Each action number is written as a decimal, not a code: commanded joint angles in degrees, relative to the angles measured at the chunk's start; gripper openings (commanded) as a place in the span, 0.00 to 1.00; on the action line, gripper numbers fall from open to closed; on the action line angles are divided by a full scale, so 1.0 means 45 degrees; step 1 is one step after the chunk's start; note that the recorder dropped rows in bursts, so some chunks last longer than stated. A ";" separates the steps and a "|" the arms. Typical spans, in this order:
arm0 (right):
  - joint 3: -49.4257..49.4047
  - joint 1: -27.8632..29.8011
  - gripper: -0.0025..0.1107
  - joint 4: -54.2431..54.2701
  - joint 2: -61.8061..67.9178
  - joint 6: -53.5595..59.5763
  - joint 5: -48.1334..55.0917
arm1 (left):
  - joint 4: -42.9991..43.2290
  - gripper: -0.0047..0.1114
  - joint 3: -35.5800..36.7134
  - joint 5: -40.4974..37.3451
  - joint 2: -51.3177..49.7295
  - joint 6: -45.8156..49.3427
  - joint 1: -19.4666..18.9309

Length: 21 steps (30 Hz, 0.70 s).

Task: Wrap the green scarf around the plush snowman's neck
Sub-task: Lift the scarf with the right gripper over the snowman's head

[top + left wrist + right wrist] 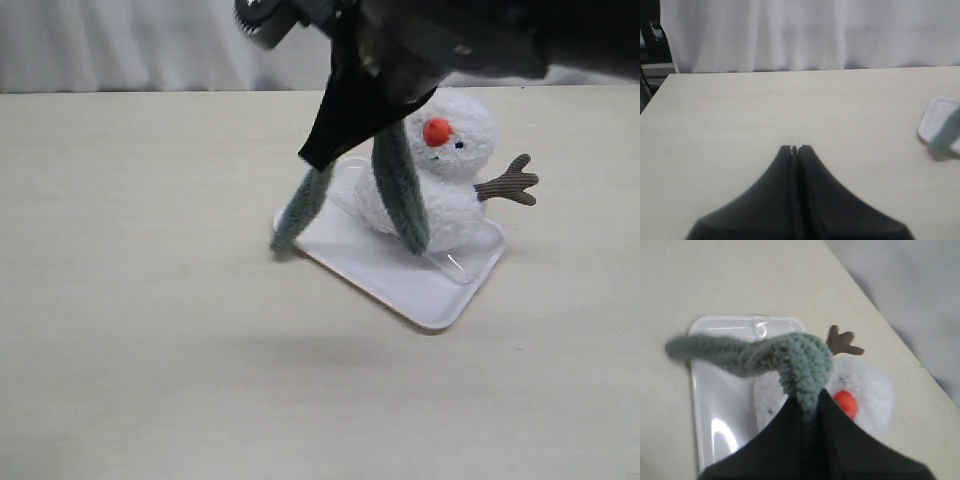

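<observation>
One plush snowman (455,195), with one orange nose (437,131) and one brown twig arm (510,183) showing at its 3 o'clock. One green scarf (400,185), hanging in two strands. One white tray (420,285). One table (150,300). Two tools: one left tool (795,148), one right tool (807,396). One pale curtain (805,35) at the table's 12 o'clock. Black bead eyes too small to count surely.
</observation>
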State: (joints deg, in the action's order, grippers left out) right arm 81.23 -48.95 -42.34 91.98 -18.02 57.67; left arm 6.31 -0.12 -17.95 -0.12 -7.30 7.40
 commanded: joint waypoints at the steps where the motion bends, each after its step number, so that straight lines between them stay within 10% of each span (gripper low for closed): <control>1: -0.0003 0.0909 0.06 -0.0412 -0.0628 -0.0871 0.0192 | -0.0088 0.04 0.0027 0.0117 0.0026 -0.0002 -0.0012; 21: 0.0911 0.3780 0.06 0.0476 -0.0309 -0.0851 -0.3587 | -0.0088 0.04 0.0027 0.0117 0.0026 -0.0002 -0.0012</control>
State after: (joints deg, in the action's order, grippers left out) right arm 84.89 -32.68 -40.40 90.62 -21.98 43.81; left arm 6.31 -0.12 -17.95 -0.12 -7.30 7.40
